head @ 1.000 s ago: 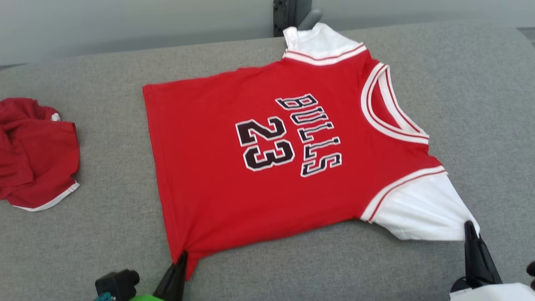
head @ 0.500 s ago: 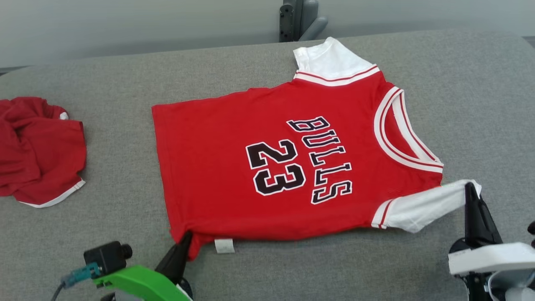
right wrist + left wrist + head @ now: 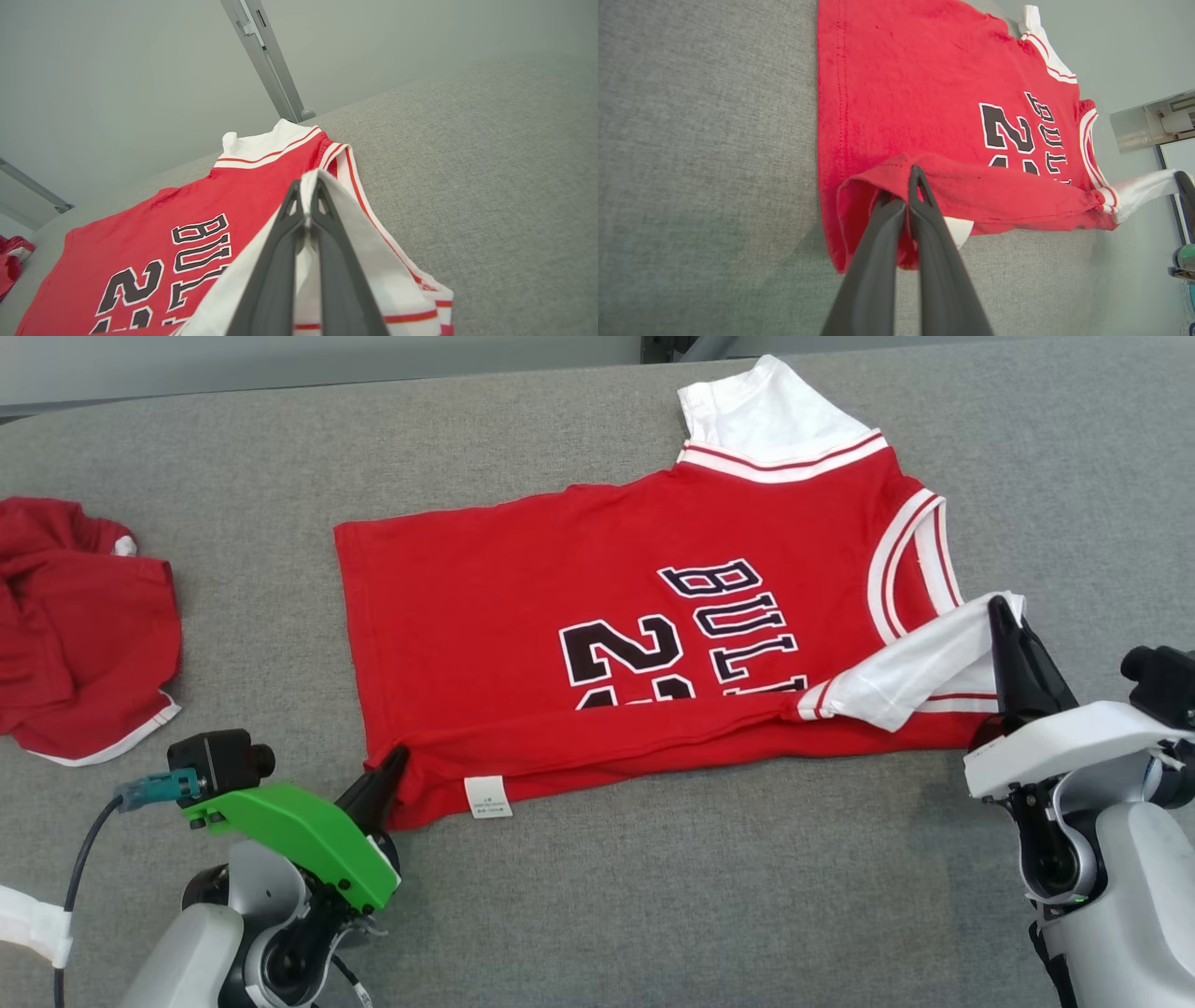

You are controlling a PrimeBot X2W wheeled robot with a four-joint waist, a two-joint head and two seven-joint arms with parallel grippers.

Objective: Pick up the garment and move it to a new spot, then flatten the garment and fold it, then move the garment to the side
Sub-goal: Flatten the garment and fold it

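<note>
The garment (image 3: 579, 579) is a red jersey with white sleeves and black "BULLS 23" lettering, lying on the grey table (image 3: 653, 915). Its near long edge is lifted and rolled over onto the front, hiding the lower part of the number. My left gripper (image 3: 397, 758) is shut on the red hem corner (image 3: 896, 175) at the lower left. My right gripper (image 3: 999, 609) is shut on the white near sleeve (image 3: 327, 219), held above the collar area. The far sleeve (image 3: 766, 415) lies flat at the table's back.
A second crumpled red garment (image 3: 79, 625) lies at the table's left edge. A grey post (image 3: 264, 56) stands behind the table's far edge. Bare grey surface lies in front of the jersey and to its right.
Both grippers have carried the jersey's near edge away from me, over the front; the fold now covers the bottom of the lettering. The head view has also tilted down.
</note>
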